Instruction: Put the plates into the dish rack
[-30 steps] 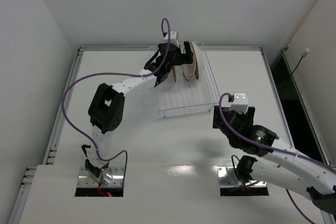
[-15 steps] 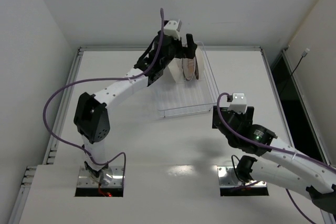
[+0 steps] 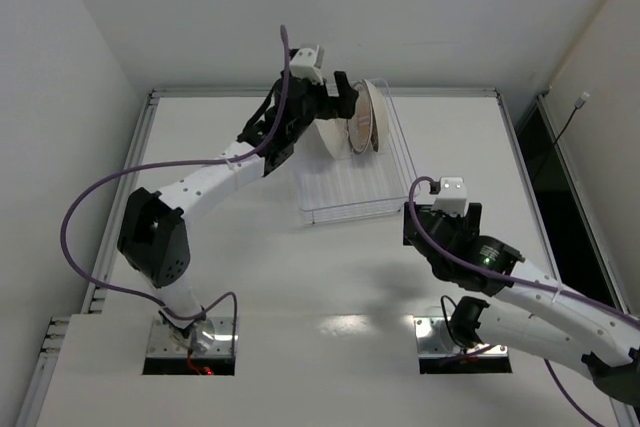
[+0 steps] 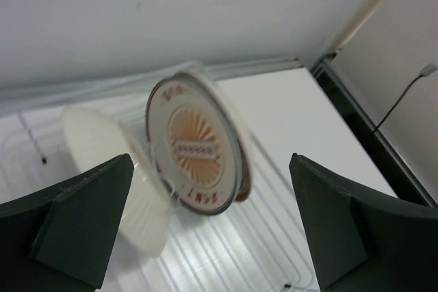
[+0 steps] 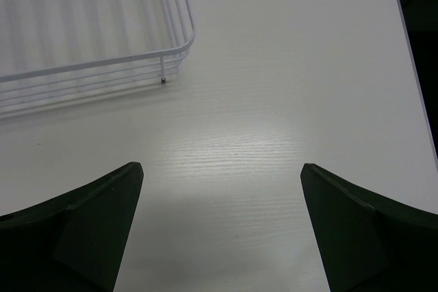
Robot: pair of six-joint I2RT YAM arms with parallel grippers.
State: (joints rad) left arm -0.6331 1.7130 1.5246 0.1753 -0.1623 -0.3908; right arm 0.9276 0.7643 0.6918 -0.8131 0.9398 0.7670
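Three plates stand on edge in the white wire dish rack [image 3: 355,187] at the far side of the table. The white petal-patterned plate [image 4: 109,176] is nearest my left gripper, and it also shows in the top view [image 3: 333,137]. Behind it is the orange sunburst plate [image 4: 195,145]. Only an edge of the brown-orange rimmed plate [image 4: 244,186] shows behind that. My left gripper [image 4: 211,162] is open and empty, above and to the left of the plates [image 3: 343,107]. My right gripper [image 5: 222,166] is open and empty over bare table by the rack's near right corner [image 5: 164,66].
The table's raised rim [image 3: 150,137] runs along the left and far sides. A dark gap with a cable [image 3: 560,137] lies beyond the right edge. The rack's near slots [image 3: 345,197] hold nothing.
My left gripper has drawn up and back to the left, away from the plates. The white plate stays standing in the rack. The right arm has barely moved.
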